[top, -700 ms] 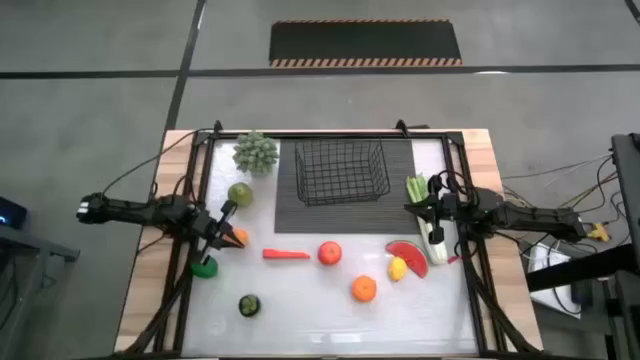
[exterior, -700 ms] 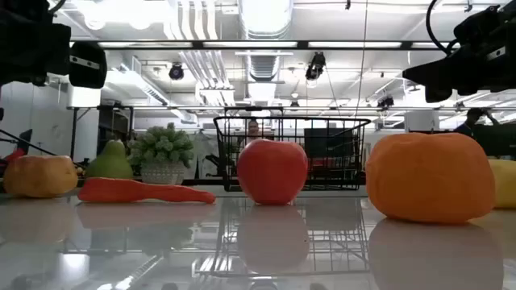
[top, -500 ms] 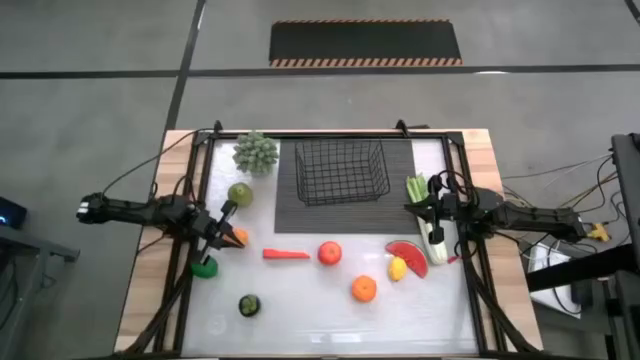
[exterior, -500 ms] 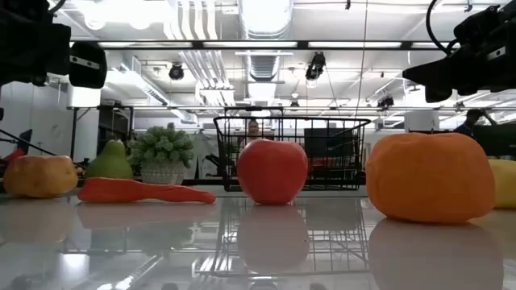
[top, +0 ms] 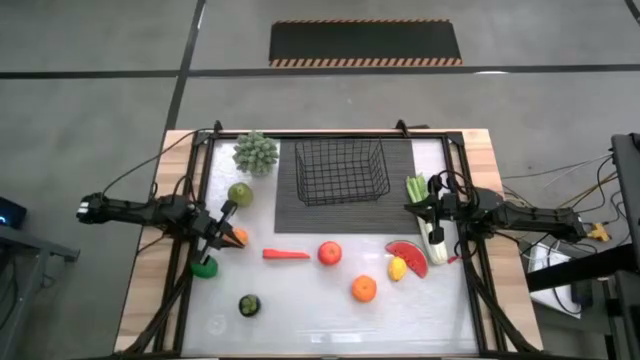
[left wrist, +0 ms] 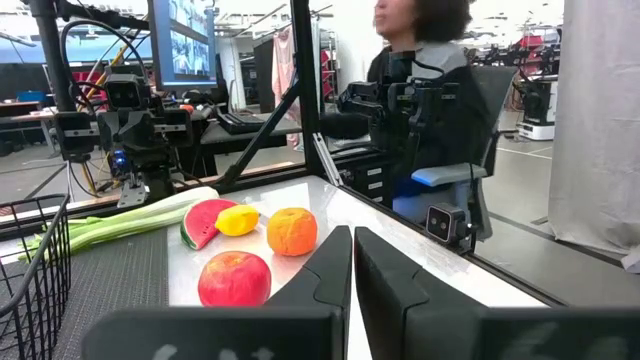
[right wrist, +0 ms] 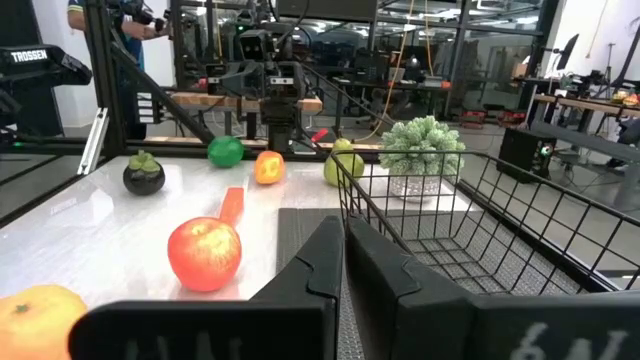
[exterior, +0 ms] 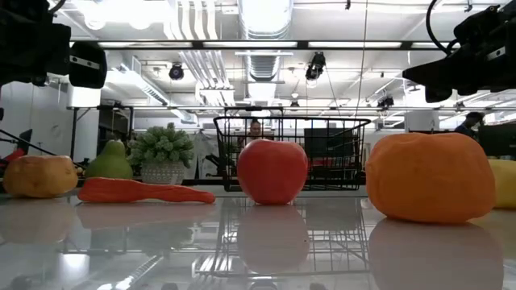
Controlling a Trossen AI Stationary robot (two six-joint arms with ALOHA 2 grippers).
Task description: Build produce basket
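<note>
The black wire basket [top: 343, 170] stands on a dark ribbed mat at the table's far middle. In front of it lie a carrot [top: 286, 254], red apple [top: 329, 253], orange [top: 364, 289], lemon [top: 398, 268] and watermelon slice [top: 408, 255]. The celery [top: 432, 232] lies along the right side. A green fruit [top: 240, 193], a small orange fruit [top: 237, 238], a lime [top: 204, 266] and a dark round fruit [top: 248, 305] sit on the left. My left gripper [top: 228, 210] hovers shut beside the small orange fruit. My right gripper [top: 428, 208] hovers shut above the celery's leafy half.
A small potted green plant [top: 256, 152] stands at the far left, next to the basket. Black frame rails run along the table's left, right and far sides. In the low view both arms hang well above the produce. A seated person [left wrist: 430, 70] shows beyond the table's right edge.
</note>
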